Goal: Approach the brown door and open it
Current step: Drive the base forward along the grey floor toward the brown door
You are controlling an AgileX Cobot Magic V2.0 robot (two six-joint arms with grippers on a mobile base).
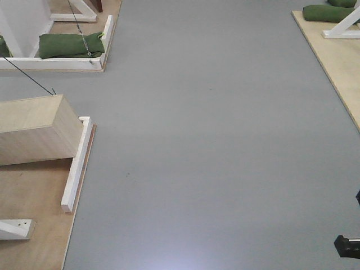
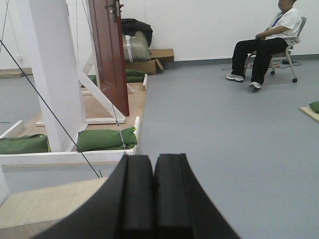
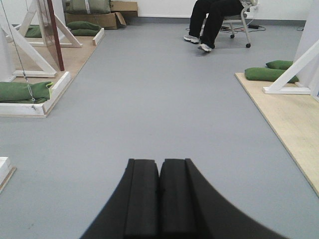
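Observation:
The brown door (image 2: 109, 55) stands upright on a wooden platform at the left, far ahead of both arms, with its brass handle plate (image 2: 115, 9) near the top edge of the left wrist view. The right wrist view catches the same brown door (image 3: 52, 35) as a narrow strip at the upper left. My left gripper (image 2: 153, 162) is shut, pads together, with nothing between them, and it points over the grey floor. My right gripper (image 3: 159, 167) is also shut and empty, aimed down the open floor. Neither gripper is near the door.
A white frame post (image 2: 55, 74) with green sandbags (image 2: 107, 138) and a thin cable stands left of me. A pale plywood box (image 1: 34, 132) lies close on the left. Cardboard boxes (image 2: 147, 62) sit by the far wall. A seated person (image 2: 266, 42) is ahead on the right. A plywood platform (image 3: 284, 114) borders the right.

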